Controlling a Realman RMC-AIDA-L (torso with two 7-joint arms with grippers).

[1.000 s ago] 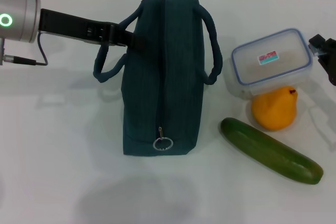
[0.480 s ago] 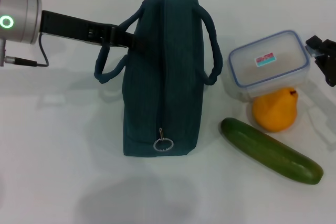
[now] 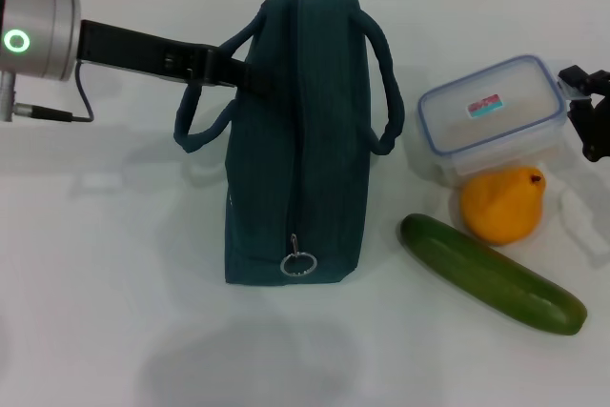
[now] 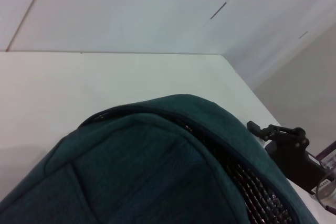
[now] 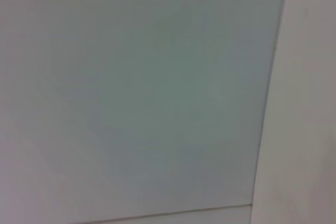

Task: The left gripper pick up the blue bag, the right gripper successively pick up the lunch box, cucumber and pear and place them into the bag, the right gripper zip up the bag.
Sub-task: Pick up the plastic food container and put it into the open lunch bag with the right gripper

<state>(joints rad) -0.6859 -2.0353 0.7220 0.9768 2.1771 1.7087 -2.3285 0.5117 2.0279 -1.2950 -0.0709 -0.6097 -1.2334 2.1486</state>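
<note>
Left gripper (image 3: pixel 250 78), black and two-fingered on a silver wrist with a green ring light: jaws clamped narrow on the fabric of the dark teal-blue bag (image 3: pixel 295 140), past the loop handle, at the bag's left flank. The bag stands on the white table (image 3: pixel 114 283) with its zip along the top; the metal ring pull (image 3: pixel 296 263) hangs at the near end. In the left wrist view, mesh and a dark slit show along the zip line, so the mouth appears at least partly open there; how far, I cannot tell.

Right gripper (image 3: pixel 593 121), black, at the far right edge of the head view: it sits against the right end of the clear rectangular plastic lunch box with blue rim (image 3: pixel 491 116). Its jaws are pinching the box. The right wrist view shows only blank surface.

Change noted over the last second: the lunch box has shifted and turned slightly, and the orange-yellow pear (image 3: pixel 502 204) has moved a little to the right. The bag has scarcely moved.

Judgement: the lunch box pick is just under way; nothing is in the bag yet. The long dark green cucumber (image 3: pixel 491 274) lies untouched, just beside the pear.
</note>
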